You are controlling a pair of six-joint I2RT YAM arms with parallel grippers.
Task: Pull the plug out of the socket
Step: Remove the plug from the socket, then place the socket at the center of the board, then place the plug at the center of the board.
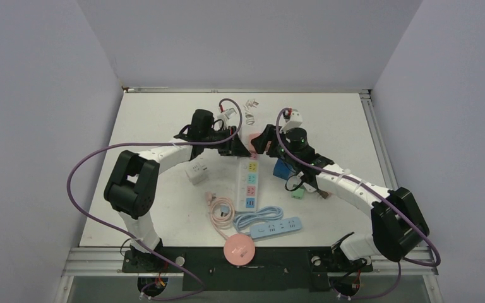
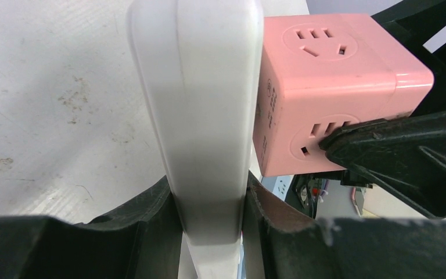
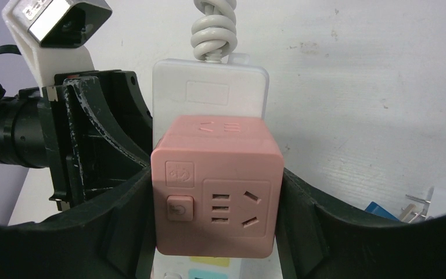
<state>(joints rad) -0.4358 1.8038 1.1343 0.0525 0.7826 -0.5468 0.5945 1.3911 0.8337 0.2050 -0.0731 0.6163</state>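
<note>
Looking from above, the pink cube plug (image 1: 251, 140) sits on the far end of the white power strip (image 1: 250, 183), mid-tabletop (image 1: 353, 126). At the left wrist, the left pincer (image 2: 209, 203) clamps the strip's sides. At the right wrist, the right pincer (image 3: 218, 200) holds the cube squarely. Best to pull straight off the strip's face, keeping the strip braced and avoiding any twist.

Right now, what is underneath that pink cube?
The pink cube sits on a white power strip, near the end where its coiled cord leaves. The cube's prongs and the outlet they enter are hidden beneath it.
</note>
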